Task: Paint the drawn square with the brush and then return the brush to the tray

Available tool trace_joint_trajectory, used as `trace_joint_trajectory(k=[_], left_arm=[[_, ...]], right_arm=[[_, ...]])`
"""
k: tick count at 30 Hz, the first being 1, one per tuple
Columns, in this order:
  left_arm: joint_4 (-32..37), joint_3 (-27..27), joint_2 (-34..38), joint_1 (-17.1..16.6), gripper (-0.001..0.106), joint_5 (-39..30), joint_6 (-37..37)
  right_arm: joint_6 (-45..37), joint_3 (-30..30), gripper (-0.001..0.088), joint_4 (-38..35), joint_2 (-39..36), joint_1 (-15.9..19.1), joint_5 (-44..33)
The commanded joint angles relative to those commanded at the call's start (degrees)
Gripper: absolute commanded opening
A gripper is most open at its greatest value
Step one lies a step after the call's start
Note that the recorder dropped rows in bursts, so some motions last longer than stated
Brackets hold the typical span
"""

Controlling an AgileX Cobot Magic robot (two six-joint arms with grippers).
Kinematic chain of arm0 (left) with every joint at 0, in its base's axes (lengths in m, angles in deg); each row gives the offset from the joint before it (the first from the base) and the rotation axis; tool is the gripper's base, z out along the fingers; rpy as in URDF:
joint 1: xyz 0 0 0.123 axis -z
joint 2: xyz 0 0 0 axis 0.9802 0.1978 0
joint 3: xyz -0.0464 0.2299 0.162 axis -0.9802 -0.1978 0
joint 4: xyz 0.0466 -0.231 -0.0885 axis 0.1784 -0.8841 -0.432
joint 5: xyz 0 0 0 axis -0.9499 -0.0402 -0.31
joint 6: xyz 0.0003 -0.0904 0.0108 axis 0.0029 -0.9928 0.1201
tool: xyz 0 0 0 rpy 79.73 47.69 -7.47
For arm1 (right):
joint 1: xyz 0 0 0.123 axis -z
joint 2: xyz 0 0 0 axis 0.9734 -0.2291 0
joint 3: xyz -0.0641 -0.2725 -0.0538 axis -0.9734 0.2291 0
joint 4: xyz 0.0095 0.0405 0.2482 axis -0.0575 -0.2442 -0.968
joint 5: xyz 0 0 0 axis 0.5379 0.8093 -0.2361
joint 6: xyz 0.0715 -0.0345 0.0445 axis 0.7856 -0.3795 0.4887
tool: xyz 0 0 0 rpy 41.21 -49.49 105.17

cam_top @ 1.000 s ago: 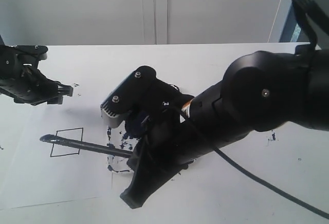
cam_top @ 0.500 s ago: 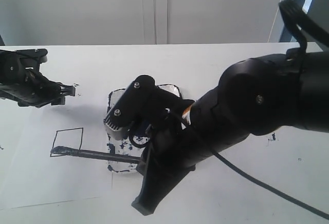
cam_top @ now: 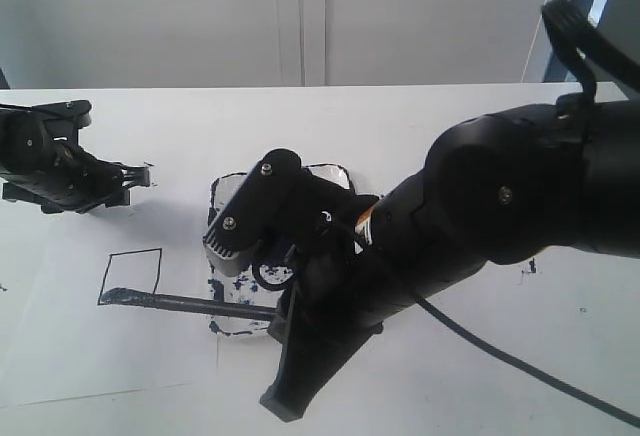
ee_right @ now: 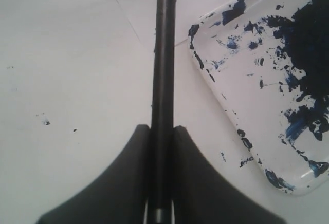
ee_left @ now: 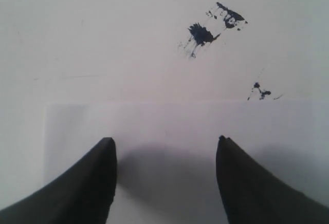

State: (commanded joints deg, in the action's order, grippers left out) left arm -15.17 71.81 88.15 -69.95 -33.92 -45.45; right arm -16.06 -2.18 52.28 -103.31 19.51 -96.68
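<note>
The drawn square [cam_top: 131, 275] is a blank black outline on the white paper [cam_top: 100, 356]. My right gripper [cam_top: 277, 316] [ee_right: 161, 127] is shut on the handle of the brush [cam_top: 190, 304] [ee_right: 163, 54], a long thin black stick. The brush lies nearly level, its dark tip at the square's lower left corner. The paint-smeared white tray [cam_top: 226, 190] [ee_right: 257, 106] sits just right of the square, largely hidden under the right gripper. At the far left my left gripper [cam_top: 135, 178] [ee_left: 164, 139] is open and empty above the paper's far edge.
Dark paint specks [ee_left: 201, 34] dot the table beyond the paper, and more specks [cam_top: 528, 268] lie to the right. The bulky right arm [cam_top: 500, 196] and its cable [cam_top: 480, 341] cover the middle and right of the table.
The right gripper has lowered the brush, so its tip dropped from beside the square's left edge to its lower left corner. The left gripper shifted slightly.
</note>
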Motion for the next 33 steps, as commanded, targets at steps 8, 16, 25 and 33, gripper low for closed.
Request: trace_joint_trajectory(k=[8,16,25,33], left_arm=[[0.0,0.0,0.38,0.0,0.062,0.0,0.97],[3.38,0.0,0.38,0.0,0.062,-1.95,3.81],[3.38,-0.1,0.38,0.0,0.062,-4.35,5.53],[3.38,-0.1,0.38,0.0,0.062,-4.04,5.78]], right_arm=[[0.2,0.0,0.0,0.0,0.0,0.0,2.01],[0.02,0.0,0.0,6.76,-1.2,0.0,5.97],[-3.63,-1.44,0.0,13.55,-2.86,2.41,5.67],[-26.35,-8.65,0.0,-2.17,-5.52,8.44,-2.08]])
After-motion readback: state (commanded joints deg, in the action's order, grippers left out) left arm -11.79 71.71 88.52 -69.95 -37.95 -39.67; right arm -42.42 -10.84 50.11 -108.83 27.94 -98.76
